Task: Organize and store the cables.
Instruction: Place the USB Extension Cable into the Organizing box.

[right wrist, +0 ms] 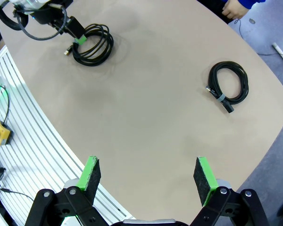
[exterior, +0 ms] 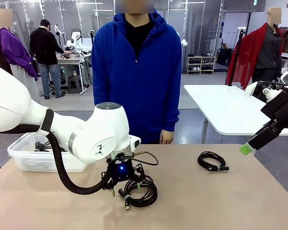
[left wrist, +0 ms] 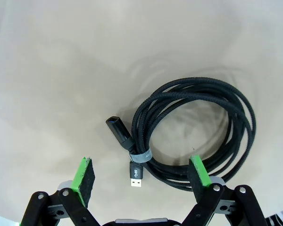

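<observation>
Honestly, I'd call it partway: some cables look stashed in the bin, but on the counter one coil sits under my spread-open left pincer and another coil lies beyond my empty, released right pincer.

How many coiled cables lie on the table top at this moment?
2. One coil lies under the open left tool, near the robot's edge; the other coil lies farther right, toward the person. The clear bin on the left holds dark cords too, partly hidden.
</observation>
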Motion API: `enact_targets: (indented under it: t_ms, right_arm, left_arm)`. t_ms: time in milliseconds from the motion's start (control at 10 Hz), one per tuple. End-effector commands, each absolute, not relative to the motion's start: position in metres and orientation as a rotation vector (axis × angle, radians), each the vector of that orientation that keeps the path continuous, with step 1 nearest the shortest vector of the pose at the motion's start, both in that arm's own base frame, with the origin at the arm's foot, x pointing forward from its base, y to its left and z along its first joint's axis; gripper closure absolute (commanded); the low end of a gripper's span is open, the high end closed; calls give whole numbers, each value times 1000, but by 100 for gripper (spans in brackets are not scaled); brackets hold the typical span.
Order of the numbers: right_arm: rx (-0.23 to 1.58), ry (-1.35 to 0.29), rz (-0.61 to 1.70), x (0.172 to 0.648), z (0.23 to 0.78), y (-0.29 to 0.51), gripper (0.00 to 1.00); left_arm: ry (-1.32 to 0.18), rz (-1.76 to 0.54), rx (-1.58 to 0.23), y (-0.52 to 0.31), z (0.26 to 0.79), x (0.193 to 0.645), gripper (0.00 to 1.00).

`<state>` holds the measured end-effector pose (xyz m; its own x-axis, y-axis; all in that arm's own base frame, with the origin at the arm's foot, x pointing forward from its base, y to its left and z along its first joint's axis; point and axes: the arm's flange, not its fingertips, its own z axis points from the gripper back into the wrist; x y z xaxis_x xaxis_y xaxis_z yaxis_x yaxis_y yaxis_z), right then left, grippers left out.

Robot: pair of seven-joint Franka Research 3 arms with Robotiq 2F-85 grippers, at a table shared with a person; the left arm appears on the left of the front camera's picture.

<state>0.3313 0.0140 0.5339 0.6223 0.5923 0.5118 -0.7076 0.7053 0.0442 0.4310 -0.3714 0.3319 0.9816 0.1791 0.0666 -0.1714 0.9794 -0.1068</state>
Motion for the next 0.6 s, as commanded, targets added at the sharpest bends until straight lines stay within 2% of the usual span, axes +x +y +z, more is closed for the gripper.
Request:
enact_targets:
  t_ms: [0, 500]
  right_arm:
    - [237, -483, 752, 331, 533, 14, 0]
    - [237, -483, 752, 331, 533, 14, 0]
  left_arm:
    - [-21, 180, -81, -381, 328, 439, 0]
    - [-14, 213, -75, -381, 311, 444, 0]
